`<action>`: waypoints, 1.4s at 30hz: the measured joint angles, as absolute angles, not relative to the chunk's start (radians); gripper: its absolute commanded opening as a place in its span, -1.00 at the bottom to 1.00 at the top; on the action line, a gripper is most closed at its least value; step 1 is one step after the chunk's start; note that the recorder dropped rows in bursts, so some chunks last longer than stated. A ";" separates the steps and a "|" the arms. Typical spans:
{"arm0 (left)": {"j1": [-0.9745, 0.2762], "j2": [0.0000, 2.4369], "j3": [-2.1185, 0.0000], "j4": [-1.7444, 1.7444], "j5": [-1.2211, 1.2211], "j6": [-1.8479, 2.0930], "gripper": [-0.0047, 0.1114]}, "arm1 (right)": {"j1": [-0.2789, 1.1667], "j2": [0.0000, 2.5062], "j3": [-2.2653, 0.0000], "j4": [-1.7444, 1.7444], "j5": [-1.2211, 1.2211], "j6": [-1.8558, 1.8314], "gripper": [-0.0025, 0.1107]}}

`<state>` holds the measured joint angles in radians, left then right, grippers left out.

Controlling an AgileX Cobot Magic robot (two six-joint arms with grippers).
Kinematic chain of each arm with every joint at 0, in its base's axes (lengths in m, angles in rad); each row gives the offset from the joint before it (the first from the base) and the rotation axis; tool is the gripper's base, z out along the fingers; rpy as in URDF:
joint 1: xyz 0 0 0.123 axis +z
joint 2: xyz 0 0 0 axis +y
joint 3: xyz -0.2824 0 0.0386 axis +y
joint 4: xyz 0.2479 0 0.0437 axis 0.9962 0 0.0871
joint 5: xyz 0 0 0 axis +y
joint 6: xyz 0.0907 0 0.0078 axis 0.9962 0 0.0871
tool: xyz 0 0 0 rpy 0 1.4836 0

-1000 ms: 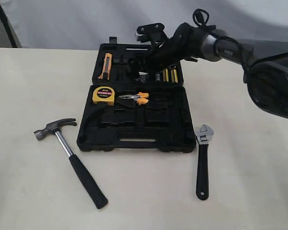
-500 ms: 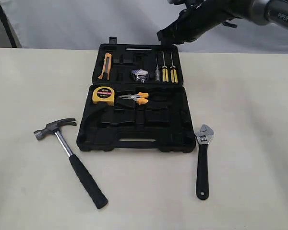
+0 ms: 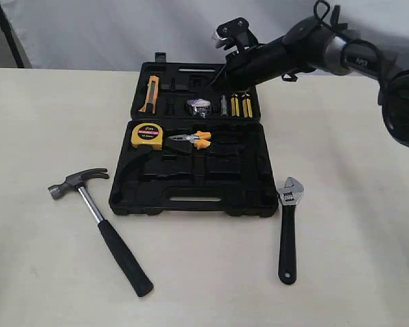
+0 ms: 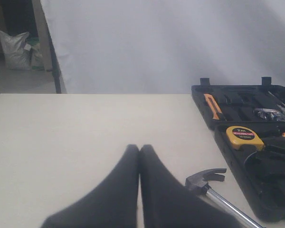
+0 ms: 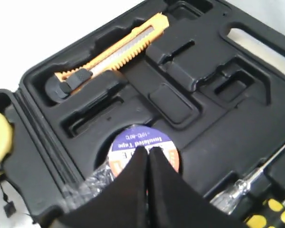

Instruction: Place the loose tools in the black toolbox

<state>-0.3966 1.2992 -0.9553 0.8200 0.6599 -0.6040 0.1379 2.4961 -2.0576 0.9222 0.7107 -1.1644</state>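
toolbox point(image 3: 143, 204) is seen lying open on the table point(image 3: 354, 136). beside it, the claw hammer point(image 3: 99, 221) on its left and the adjustable wrench point(image 3: 287, 231) on its right are left untouched, so two loose tools are judged outstanding, while the small tape roll point(image 5: 142, 140) is already seated in a round recess of the far half. both grippers are shown with fingers pressed together and empty, the right gripper point(image 5: 148, 151) just above the roll, the left gripper point(image 4: 139, 148) over bare table.

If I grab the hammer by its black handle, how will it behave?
Likely head-heavy: the claw hammer has a chunky metal head on a thin chrome shaft, so it may droop headfirst. The shaft looks slick; the black handle probably grips better.
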 measured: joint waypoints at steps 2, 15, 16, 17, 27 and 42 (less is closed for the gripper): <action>-0.397 1.299 -0.955 0.820 0.660 -0.604 -0.89 | 0.138 2.514 -2.062 0.924 0.713 -1.182 -0.96; -0.397 1.299 -0.955 0.820 0.660 -0.604 -0.89 | 0.144 2.635 -2.219 0.934 0.824 -1.181 -0.96; -0.397 1.299 -0.955 0.820 0.660 -0.604 -0.89 | 0.144 2.635 -2.219 0.934 0.832 -1.181 -0.96; -0.397 1.299 -0.955 0.820 0.660 -0.604 -0.89 | 0.144 2.635 -2.219 0.934 0.835 -1.181 -0.96; -0.397 1.299 -0.955 0.820 0.660 -0.604 -0.89 | 0.144 2.656 -2.225 0.937 0.842 -1.176 -0.96; -0.397 1.299 -0.955 0.820 0.660 -0.604 -0.89 | 0.138 2.643 -2.254 0.885 0.866 -1.117 -0.96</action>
